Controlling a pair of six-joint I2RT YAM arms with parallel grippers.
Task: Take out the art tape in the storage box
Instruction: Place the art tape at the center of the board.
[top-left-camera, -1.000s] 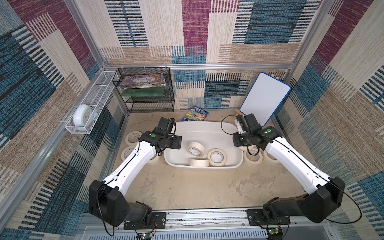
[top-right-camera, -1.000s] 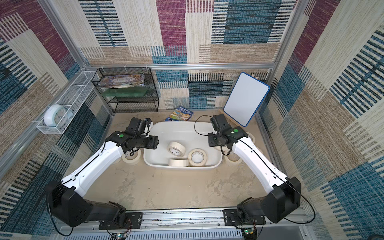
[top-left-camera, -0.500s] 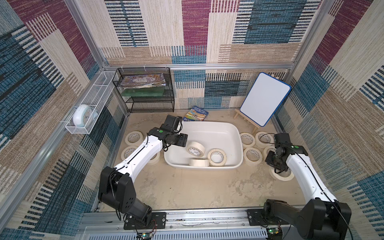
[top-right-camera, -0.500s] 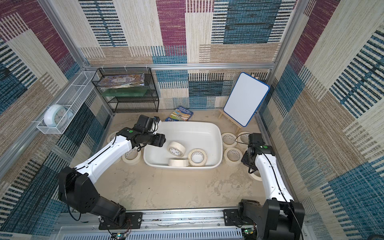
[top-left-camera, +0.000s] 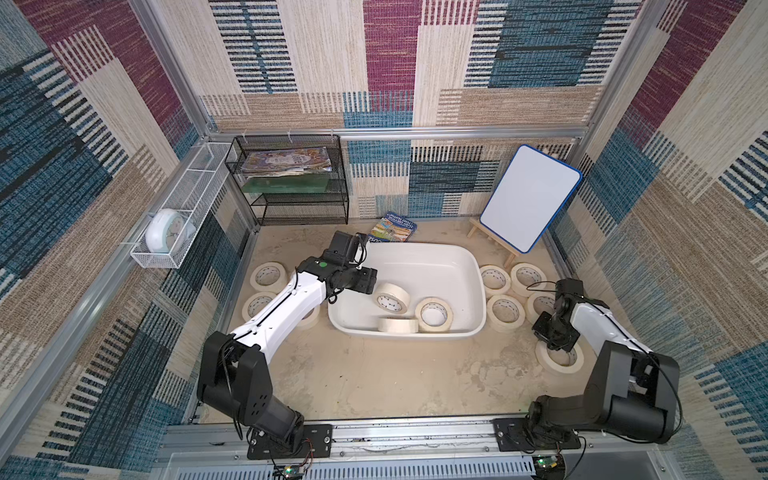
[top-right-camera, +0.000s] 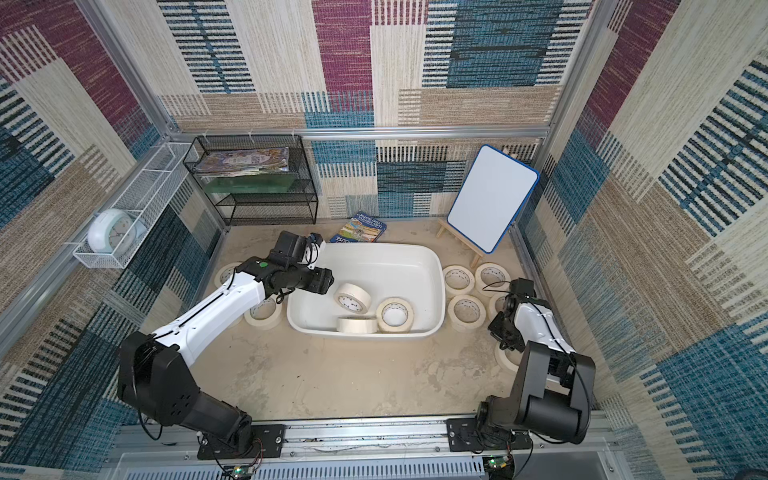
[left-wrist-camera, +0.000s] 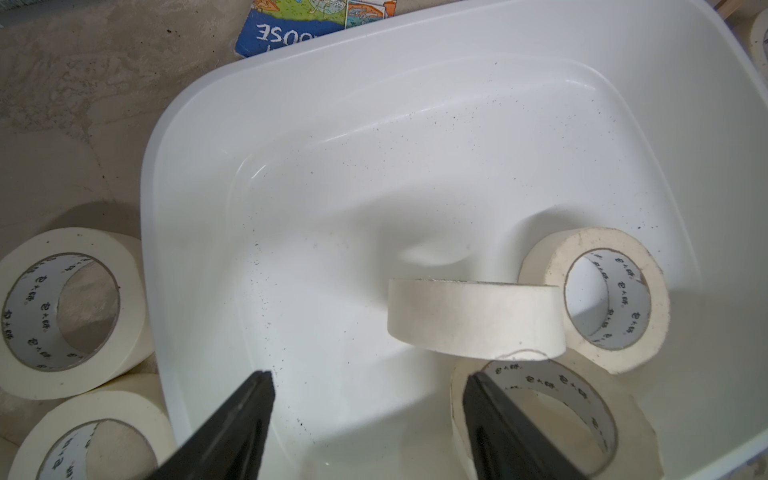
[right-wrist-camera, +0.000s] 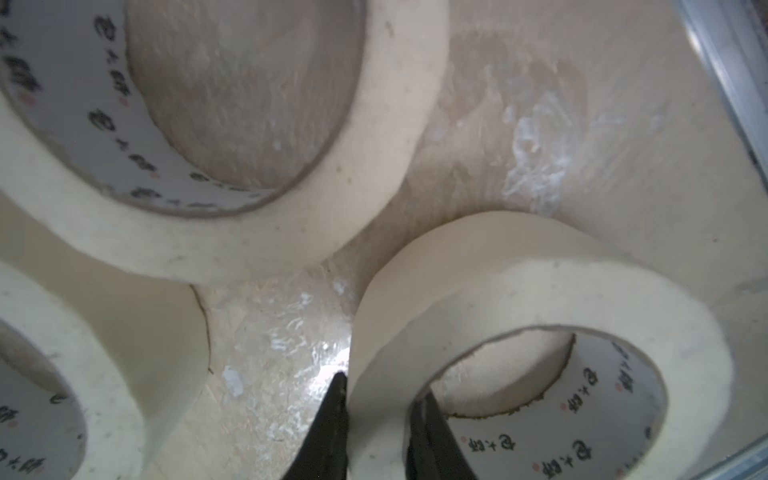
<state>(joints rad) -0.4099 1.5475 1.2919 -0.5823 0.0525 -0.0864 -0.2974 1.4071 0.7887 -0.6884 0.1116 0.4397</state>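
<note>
My right fingers (right-wrist-camera: 337, 399) are pinched narrow on the wall of one roll of art tape (right-wrist-camera: 540, 286), a cream masking-tape ring with a white printed core. One finger is outside the ring and one is in the hole. A second ago this arm was at the right rim of the storage box (top-left-camera: 415, 247), the large shallow white plastic tub. Now it is low over the beige table (top-left-camera: 395, 374), well clear of the tub and near the cream rolls already out (top-left-camera: 505, 312). I cannot tell whether the roll touches down yet, but I judge only the release is left.

My left fingers (top-left-camera: 368, 286), earlier at the tub's left rim, still hover there. They stand wide and empty, higher than the leaning roll (top-left-camera: 392, 297). Three rolls remain inside: that one, a tilted roll (top-left-camera: 433, 313) and a roll on edge (top-left-camera: 397, 325).
</note>
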